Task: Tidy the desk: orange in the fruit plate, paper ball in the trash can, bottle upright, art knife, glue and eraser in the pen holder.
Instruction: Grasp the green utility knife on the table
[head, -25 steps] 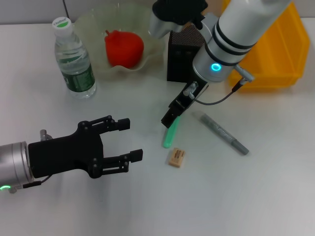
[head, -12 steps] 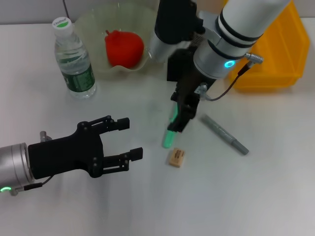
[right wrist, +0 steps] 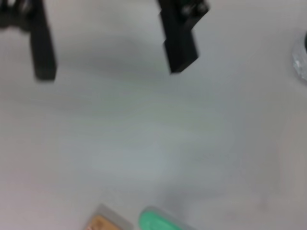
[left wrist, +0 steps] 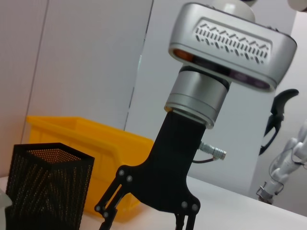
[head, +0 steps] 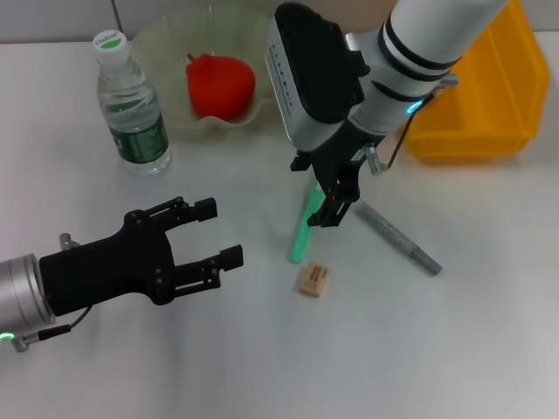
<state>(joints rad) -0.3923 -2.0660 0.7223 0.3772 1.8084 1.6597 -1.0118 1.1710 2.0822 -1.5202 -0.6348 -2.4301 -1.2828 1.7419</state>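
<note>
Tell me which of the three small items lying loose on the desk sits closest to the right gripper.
The green stick. It lies directly beside the right gripper, partly hidden by it, while the grey pen and tan eraser lie farther off.

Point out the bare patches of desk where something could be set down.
Free: the near strip in front of the eraser, and the right side nearer than the trash can, beyond the grey pen. Crowded: the middle, where the right end effector hangs over the green stick, and around the left end effector.

R arm (head: 428, 39): white w/ black bands, cyan LED; L arm (head: 17, 292): silver cuff, black linkage jaws.
</note>
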